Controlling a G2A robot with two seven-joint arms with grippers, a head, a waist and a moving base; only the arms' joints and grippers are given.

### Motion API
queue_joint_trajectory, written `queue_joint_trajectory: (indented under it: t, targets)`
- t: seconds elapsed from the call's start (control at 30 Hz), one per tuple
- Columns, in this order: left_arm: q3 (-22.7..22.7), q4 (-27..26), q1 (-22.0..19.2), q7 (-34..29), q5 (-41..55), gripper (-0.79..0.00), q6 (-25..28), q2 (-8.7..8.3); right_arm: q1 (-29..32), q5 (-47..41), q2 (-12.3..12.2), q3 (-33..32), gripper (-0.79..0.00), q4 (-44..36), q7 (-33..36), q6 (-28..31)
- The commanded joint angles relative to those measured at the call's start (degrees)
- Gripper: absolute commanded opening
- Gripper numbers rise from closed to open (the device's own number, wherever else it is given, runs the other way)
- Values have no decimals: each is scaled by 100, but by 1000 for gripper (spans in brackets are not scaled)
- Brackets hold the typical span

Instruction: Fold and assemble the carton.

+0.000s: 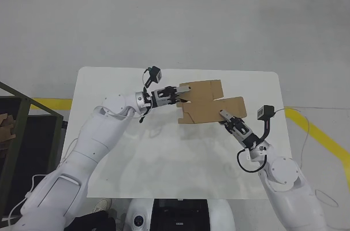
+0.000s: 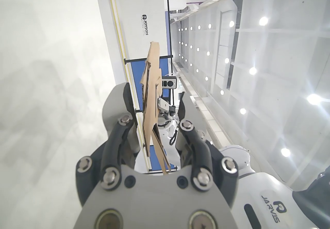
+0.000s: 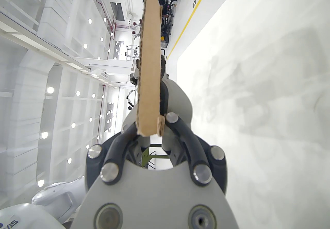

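Note:
A flat brown carton (image 1: 207, 99) is held level a little above the white table (image 1: 163, 167), toward its far side. My right gripper (image 1: 224, 114) is shut on the carton's near right flap; in the right wrist view the carton (image 3: 150, 34) runs edge-on out of the right gripper (image 3: 152, 85). My left gripper (image 1: 185, 91) is at the carton's far left edge. In the left wrist view the carton (image 2: 153, 60) passes between the spread fingers of the open left gripper (image 2: 154, 97), close to one finger (image 2: 127, 101) and apart from the other.
A dark green bin (image 1: 13, 124) with cardboard pieces (image 1: 0, 130) stands on the floor left of the table. Yellow floor tape (image 1: 313, 133) runs past the table's right side. The near half of the table is bare white surface.

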State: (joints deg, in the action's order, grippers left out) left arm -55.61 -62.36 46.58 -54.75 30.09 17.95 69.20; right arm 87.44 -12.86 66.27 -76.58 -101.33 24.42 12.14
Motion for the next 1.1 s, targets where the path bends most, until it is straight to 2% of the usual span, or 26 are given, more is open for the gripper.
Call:
queue_joint_trajectory:
  t: [0.0, 0.5, 1.0, 1.03, 1.07]
  targets:
    - [10, 13, -16, -7, -22, -437, 12, 12, 2, 5, 3, 3, -785, -4, -3, 3]
    - [-17, 140, -58, -106, -79, -505, 18, 69, -31, 29, 27, 71, -785, -9, 24, -29]
    - [-95, 137, -33, -168, -107, -693, -7, 98, -37, 1, 45, 98, -785, -29, 75, -18]
    - [-98, 136, -31, -170, -109, -696, -10, 99, -41, 11, 45, 103, -751, -33, 83, -22]
    - [-105, 134, -29, -173, -113, -699, -13, 101, -48, 22, 46, 111, -588, -39, 103, -27]
